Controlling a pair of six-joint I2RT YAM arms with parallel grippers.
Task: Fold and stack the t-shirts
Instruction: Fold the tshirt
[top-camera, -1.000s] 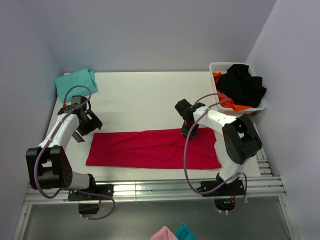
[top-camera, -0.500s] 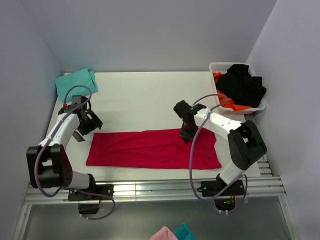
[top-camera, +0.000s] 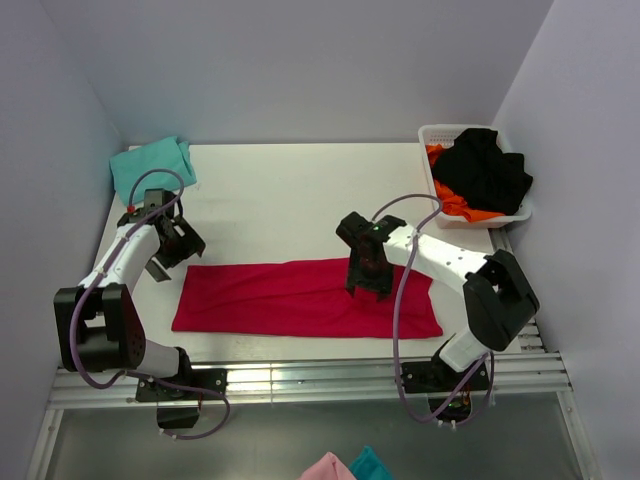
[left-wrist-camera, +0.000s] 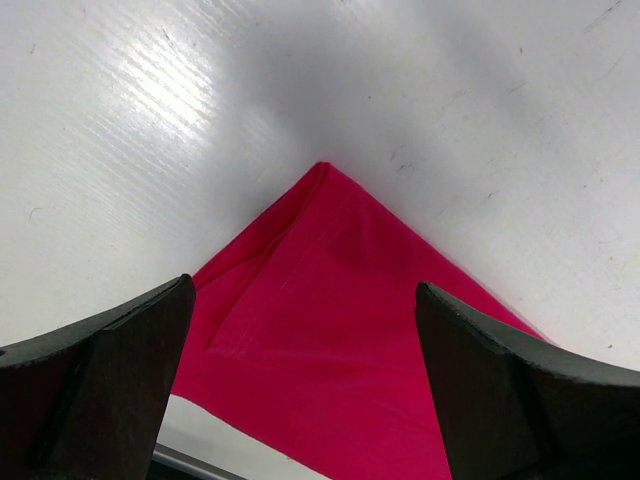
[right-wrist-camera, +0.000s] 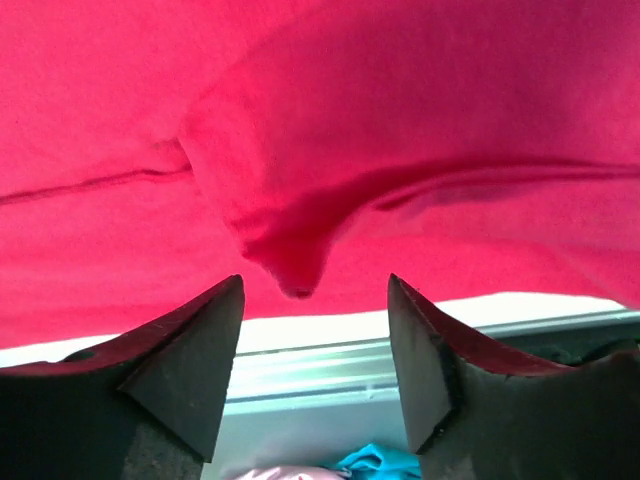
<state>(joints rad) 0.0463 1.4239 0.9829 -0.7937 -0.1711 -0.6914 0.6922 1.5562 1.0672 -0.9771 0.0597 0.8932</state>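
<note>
The crimson t-shirt (top-camera: 290, 298) lies folded in a long strip across the near part of the table. The teal t-shirt (top-camera: 150, 166) sits folded at the back left corner. My right gripper (top-camera: 368, 287) stands over the red strip, right of its middle, open. In the right wrist view the right gripper (right-wrist-camera: 315, 290) has nothing between its fingers, and a pinched peak of red cloth (right-wrist-camera: 288, 262) rises just ahead of them. My left gripper (top-camera: 180, 255) hovers wide open above the strip's back left corner (left-wrist-camera: 322, 172); the left gripper (left-wrist-camera: 303, 300) holds nothing.
A white basket (top-camera: 428, 135) with black and orange clothes stands at the back right. A metal rail (top-camera: 300, 378) runs along the table's near edge. Pink and teal cloth (top-camera: 347, 466) lies below the table. Walls close in the left, back and right.
My right gripper slid left and nearer over the red strip, then opened and let go of the cloth, leaving a raised peak. The left arm stayed put.
</note>
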